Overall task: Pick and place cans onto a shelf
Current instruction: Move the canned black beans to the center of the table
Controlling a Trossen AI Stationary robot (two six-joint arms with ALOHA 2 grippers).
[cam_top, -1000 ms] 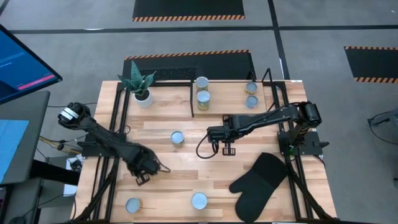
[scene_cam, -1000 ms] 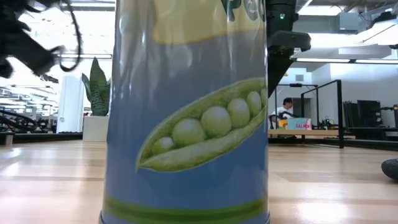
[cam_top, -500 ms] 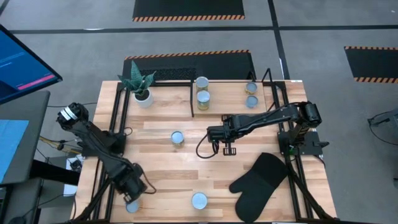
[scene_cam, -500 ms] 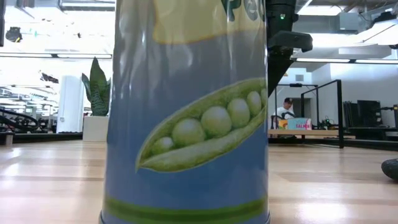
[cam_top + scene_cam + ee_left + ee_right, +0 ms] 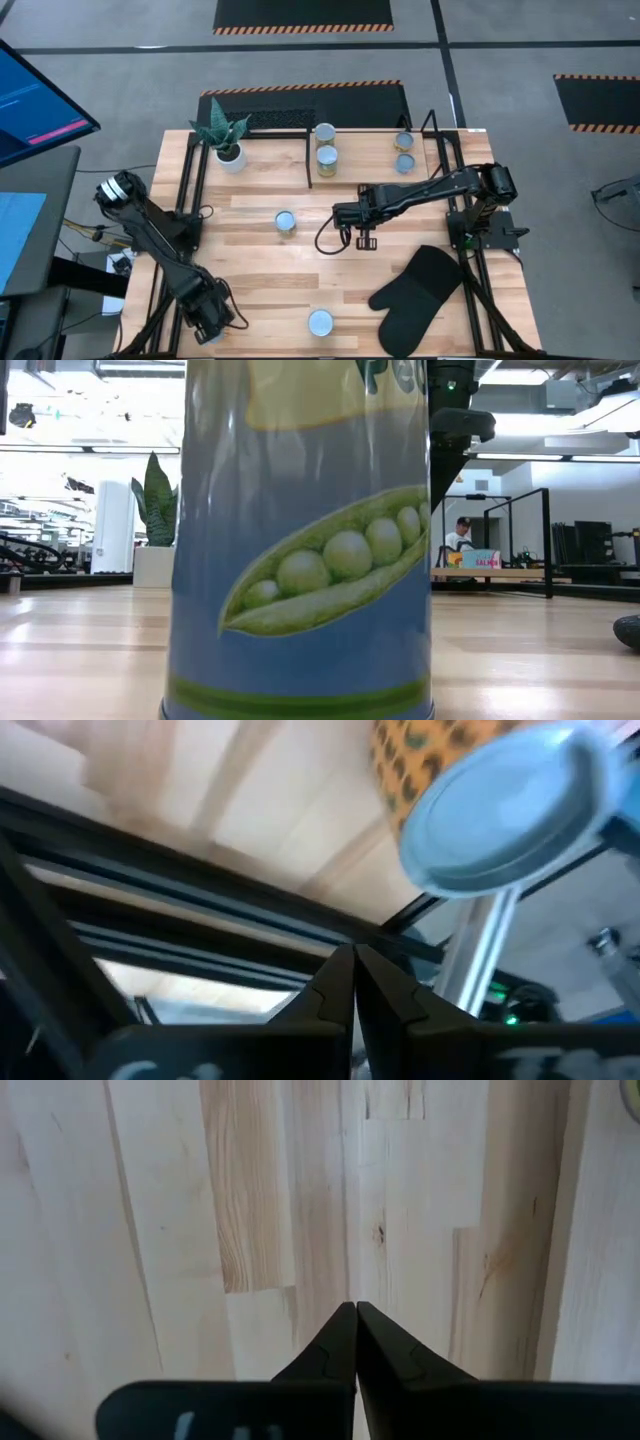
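Seven cans (pale-blue lids, labelled sides).

My left arm reached from its base at the table's left edge down to the near left corner, elbow bent, wrist tipped steeply downward. My left gripper hung low at that corner, its fingers pressed together, tips touching. My right arm stretched from the right edge toward the table's middle, nearly level. My right gripper pointed straight down above the boards, its fingers meeting at the tips.
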